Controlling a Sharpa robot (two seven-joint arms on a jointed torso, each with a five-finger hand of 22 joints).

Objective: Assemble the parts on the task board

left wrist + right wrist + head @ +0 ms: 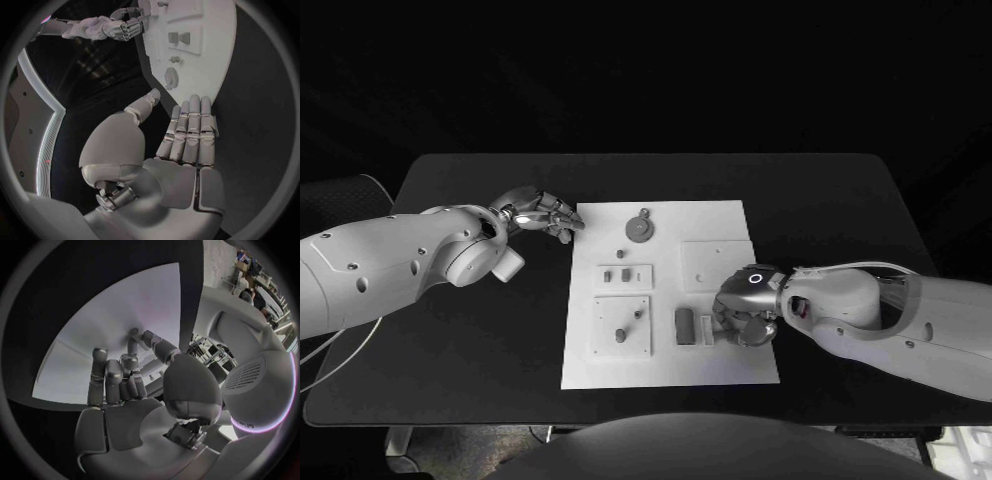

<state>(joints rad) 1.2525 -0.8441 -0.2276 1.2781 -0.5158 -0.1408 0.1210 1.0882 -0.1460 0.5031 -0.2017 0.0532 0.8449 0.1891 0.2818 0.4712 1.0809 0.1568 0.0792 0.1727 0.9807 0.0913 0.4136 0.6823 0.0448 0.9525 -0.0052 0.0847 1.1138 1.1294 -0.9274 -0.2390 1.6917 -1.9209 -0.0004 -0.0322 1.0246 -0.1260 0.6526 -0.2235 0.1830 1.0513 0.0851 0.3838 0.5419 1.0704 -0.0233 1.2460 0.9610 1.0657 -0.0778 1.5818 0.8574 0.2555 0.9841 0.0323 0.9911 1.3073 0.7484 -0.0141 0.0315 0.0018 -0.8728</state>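
Right hand (747, 322) hovers to the right of the upright grey part (685, 326) on the task board (733, 370), nearer than the released left hand (540, 212); its grasp can't be told

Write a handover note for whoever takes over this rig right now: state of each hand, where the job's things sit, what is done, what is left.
Left hand: open, empty, fingers extended, at the far left corner of the white rectangular task board.
Right hand: fingers curled down on the board's right side beside the small grey upright parts; whether it grips one cannot be told.
Round grey disc part lies at the board's far end; small pegs stand in the middle fixture.
Done: cannot be judged. Left: seat remaining parts.
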